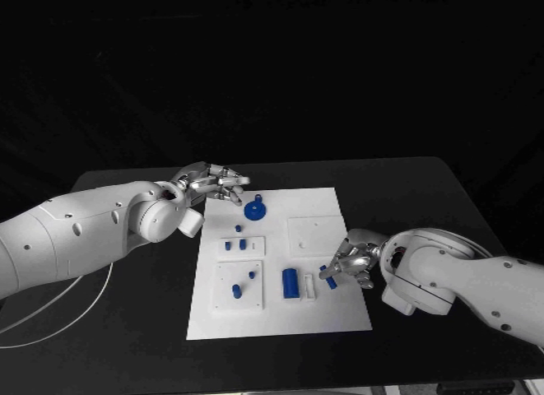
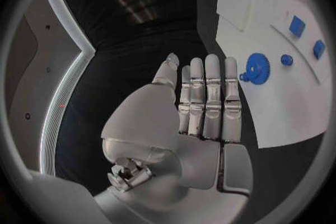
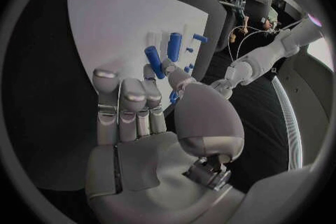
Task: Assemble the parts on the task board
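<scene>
The white task board [image 1: 325, 206] lies in the middle of the black table. A blue gear [image 1: 256, 211] [image 2: 257, 69] sits near its far left corner, with my left hand [image 1: 215, 185] [image 2: 203, 101] just beyond it at the board's edge, fingers straight and holding nothing. A blue cylinder [image 1: 290, 282] [image 3: 174, 46] lies beside an empty white holder near the board's middle. My right hand [image 1: 352, 262] [image 3: 140, 106] is at the board's right edge and pinches a small blue peg [image 1: 331, 281] [image 3: 155, 61] between thumb and a finger, well above the board.
Raised white blocks stand on the board: one [image 1: 241, 247] with two small blue pegs, one [image 1: 239, 288] with two more, and a bare one [image 1: 316, 234]. A white cable [image 1: 58, 317] loops over the table's left side.
</scene>
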